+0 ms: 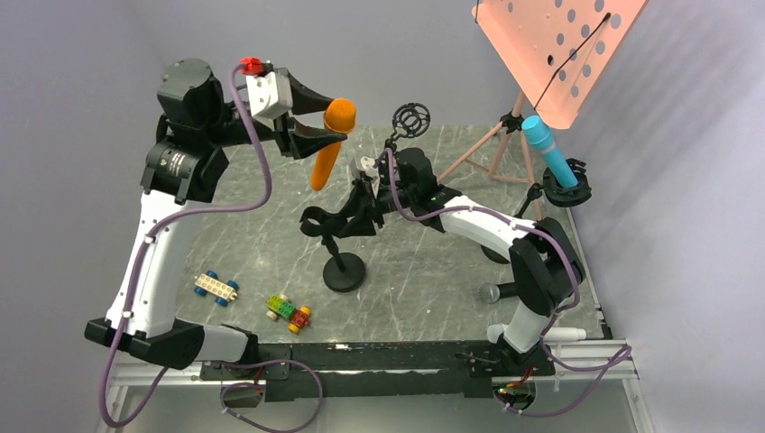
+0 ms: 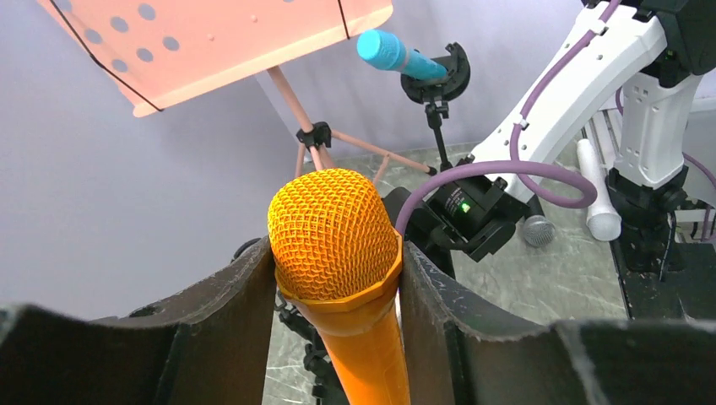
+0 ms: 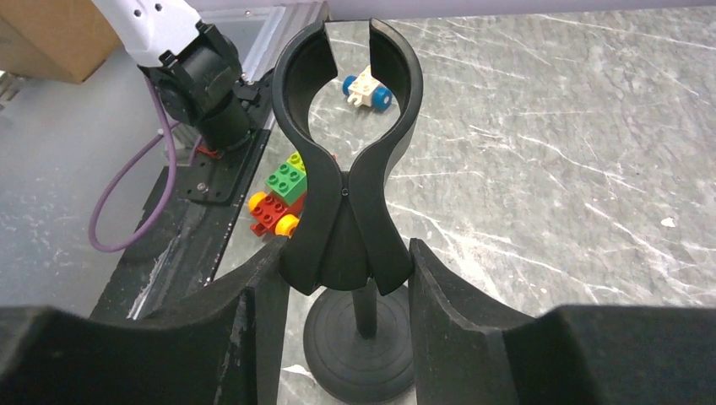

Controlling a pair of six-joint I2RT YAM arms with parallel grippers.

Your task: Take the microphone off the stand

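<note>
Grey veined stone covers the table (image 1: 541, 271), with pale walls behind it. Near the table's middle is the black stand (image 1: 344, 271) on its round base. Its forked clip (image 3: 350, 169) is open at the top and has nothing in it.

The right end effector (image 3: 344, 253) is clamped on the clip's lower part, with one finger pressed against each side.

Above the stand and to its left, clear of it, the left end effector (image 1: 336, 119) is closed on the orange microphone (image 1: 327, 149). Its fingers (image 2: 228, 312) grip the microphone just below the mesh head, and the handle hangs down in the air toward the table.

Two toy cars built of bricks lie on the table to the near left of the stand. One is white and blue (image 1: 216, 288) and the other is green, red and yellow (image 1: 289, 311).

Far to the stand's right, at the rear, a blue microphone (image 1: 550, 153) sits tilted in a second black holder (image 1: 566, 189). A pink perforated music stand (image 1: 555, 50) rises behind it.

Right of the stand, near the right arm's base, a grey-headed microphone (image 1: 492, 291) and a white one (image 2: 601, 194) lie on the table.
</note>
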